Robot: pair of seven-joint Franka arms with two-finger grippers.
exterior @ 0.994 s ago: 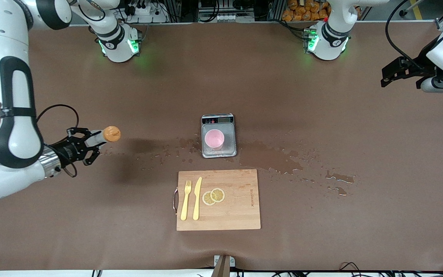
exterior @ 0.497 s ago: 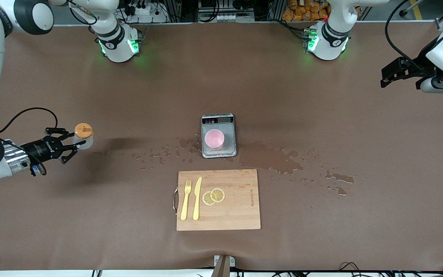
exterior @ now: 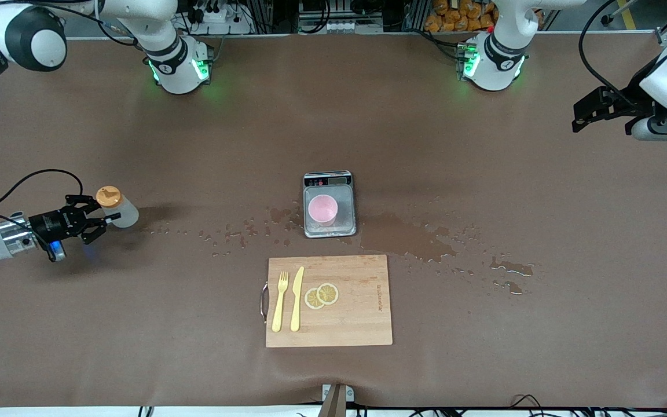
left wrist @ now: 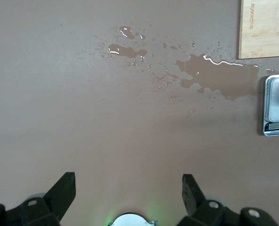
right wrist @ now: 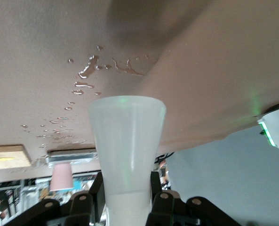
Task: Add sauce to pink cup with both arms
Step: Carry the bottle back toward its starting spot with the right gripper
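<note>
The sauce bottle (exterior: 116, 206), translucent whitish with an orange nozzle cap, is seen at the right arm's end of the table, gripped between the fingers of the right gripper (exterior: 101, 223). The pink cup (exterior: 322, 208) is seated on the scale (exterior: 329, 227). The left gripper (left wrist: 128, 188) is held wide open, waiting.

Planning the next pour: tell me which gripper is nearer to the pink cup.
Right, by a lot. The right gripper is at the sauce bottle toward the right arm's end of the table; the left gripper waits toward the other end, farther from the pink cup.
</note>
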